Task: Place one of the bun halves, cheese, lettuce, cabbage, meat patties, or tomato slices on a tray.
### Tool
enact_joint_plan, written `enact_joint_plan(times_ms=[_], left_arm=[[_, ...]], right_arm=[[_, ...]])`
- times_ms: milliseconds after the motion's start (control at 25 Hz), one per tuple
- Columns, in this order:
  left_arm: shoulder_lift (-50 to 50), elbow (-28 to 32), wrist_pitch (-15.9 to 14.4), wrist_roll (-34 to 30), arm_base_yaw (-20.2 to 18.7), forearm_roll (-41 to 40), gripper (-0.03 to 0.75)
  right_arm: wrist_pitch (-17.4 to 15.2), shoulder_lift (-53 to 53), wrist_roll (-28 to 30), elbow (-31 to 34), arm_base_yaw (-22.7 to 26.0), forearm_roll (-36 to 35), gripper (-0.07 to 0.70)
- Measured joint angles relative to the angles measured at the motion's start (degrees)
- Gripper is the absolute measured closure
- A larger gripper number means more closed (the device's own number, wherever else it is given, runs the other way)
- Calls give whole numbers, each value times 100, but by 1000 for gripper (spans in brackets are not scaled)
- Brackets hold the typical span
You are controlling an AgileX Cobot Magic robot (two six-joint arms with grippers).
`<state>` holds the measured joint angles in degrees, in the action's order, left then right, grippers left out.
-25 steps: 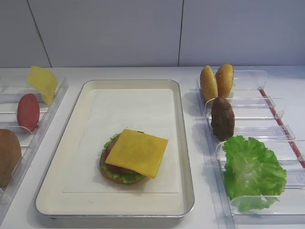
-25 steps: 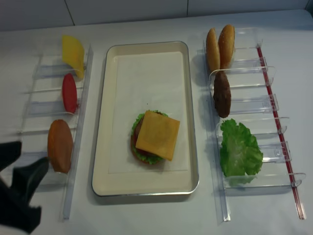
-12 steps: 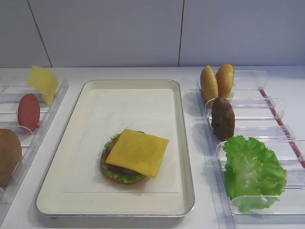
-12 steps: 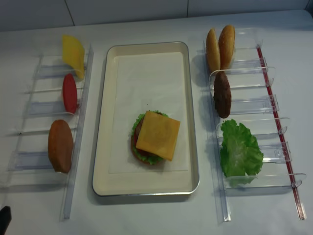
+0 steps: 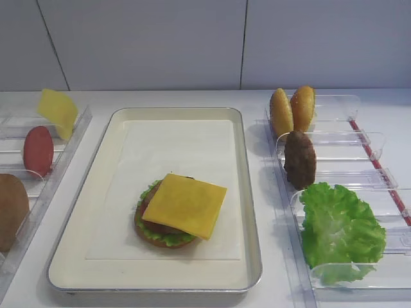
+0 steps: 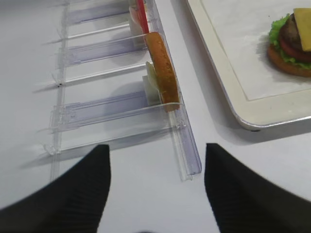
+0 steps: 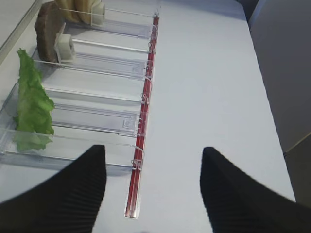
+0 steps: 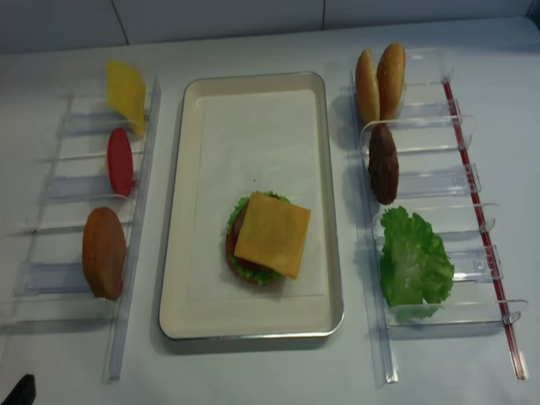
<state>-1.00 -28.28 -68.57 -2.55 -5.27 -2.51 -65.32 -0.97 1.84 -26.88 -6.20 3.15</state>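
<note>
Though no writing shows, left fingers (image 6: 156, 187) and right fingers (image 7: 153, 187) spread wide — empty.

A cheese slice (image 5: 185, 205) tops a stack of lettuce and bun on the tray (image 5: 83, 269), with two bun halves (image 5: 292, 110), a meat patty (image 5: 300, 159) and a lettuce leaf (image 5: 340, 230) in clear bins (image 5: 379, 179) to the right.

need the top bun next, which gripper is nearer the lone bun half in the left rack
Left. The left gripper hovers well short of the bun half, jaws open. The right gripper is in front of the opposite rack, well short of the lettuce.
</note>
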Motion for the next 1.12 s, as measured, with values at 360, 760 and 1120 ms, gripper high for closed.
enact_joint_plan(times_ms=[360, 760, 1120], left_arm=[[-3, 29, 72, 41, 0, -23, 301], [-3, 29, 72, 63, 0, -30, 301], [-3, 29, 72, 67, 0, -30, 301]], right_arm=[[0, 0, 0, 0, 0, 0, 184], [0, 0, -11, 0, 0, 0, 184], [0, 0, -11, 0, 0, 0, 184]])
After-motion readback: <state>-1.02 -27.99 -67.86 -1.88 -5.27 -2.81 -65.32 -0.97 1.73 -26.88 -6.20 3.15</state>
